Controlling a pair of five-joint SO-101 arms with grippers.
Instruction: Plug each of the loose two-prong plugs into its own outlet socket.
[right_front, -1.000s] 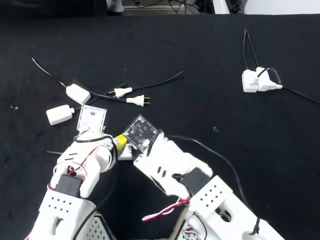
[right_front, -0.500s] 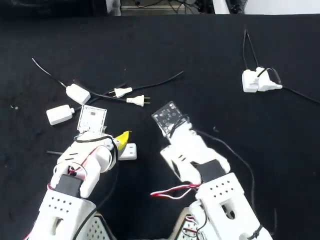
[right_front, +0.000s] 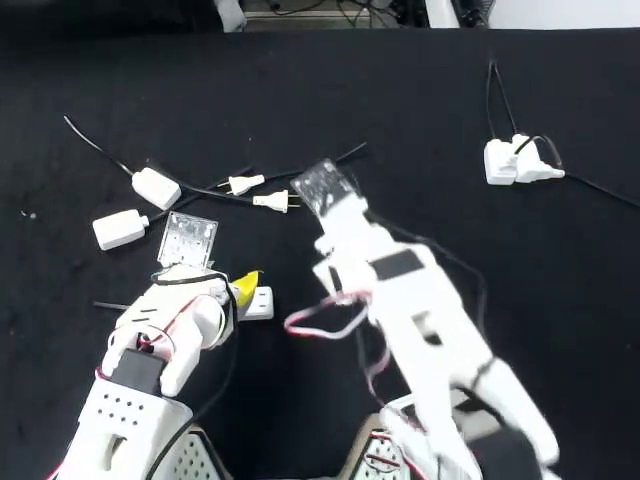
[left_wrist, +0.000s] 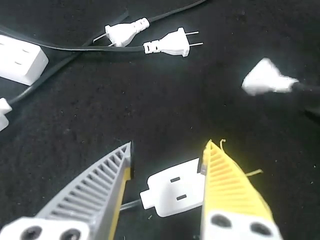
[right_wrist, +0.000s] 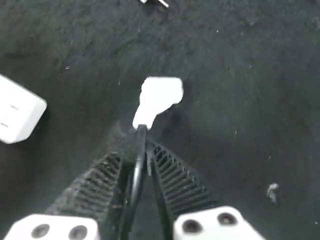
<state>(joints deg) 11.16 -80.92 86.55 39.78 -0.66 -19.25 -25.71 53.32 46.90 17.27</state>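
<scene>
- The left tool is spread astride a white socket, which is partly hidden by one finger.
- The right tool pinches a black cord; its plug is blurred, prongs hidden.

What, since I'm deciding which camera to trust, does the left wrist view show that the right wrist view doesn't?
Left wrist view adds: the left gripper open around a socket, and the bodies of two loose plugs lying beyond it. Right wrist view adds: the right gripper shut on a cord. Both: the white plug at that cord's end, above the black table.
</scene>
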